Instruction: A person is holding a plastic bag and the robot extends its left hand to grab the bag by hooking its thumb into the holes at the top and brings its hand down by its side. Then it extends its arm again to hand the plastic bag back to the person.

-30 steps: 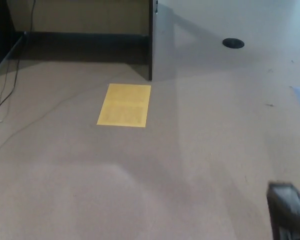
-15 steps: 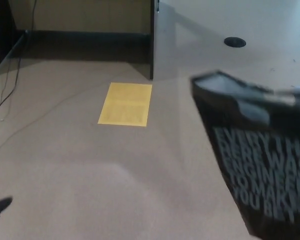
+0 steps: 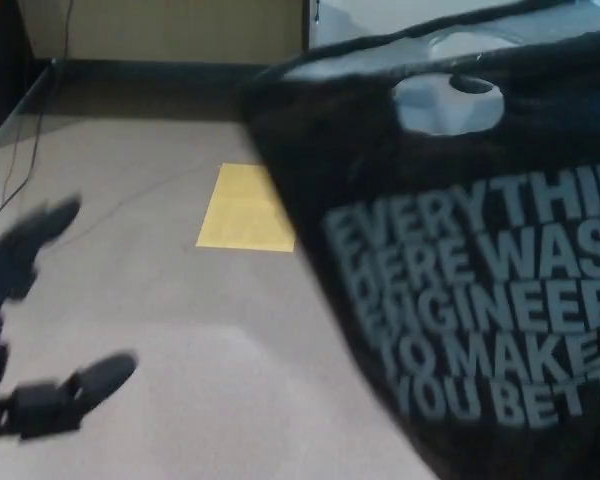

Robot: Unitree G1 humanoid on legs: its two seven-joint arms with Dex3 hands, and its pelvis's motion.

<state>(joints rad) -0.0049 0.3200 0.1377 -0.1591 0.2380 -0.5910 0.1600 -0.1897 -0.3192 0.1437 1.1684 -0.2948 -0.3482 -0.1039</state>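
A big black plastic bag with grey letters (image 3: 460, 300) fills the right side and top of the head view, hanging above the tan floor (image 3: 180, 330). No person shows; whoever holds the bag is out of the picture. Near the top of the bag is a rounded handle hole (image 3: 448, 105), and the pale floor shows through it. The robot's black left hand (image 3: 35, 330) is at the left edge, low down. Its fingers are spread apart and it holds nothing. The right hand is not in view. The bag lies to the right of the left hand and further out, and the hole sits up high, well apart from the hand. I think the hand must reach up and across to the right so the thumb can hook into that hole. A flat yellow sheet (image 3: 245, 210) lies on the floor between the hand and the bag.
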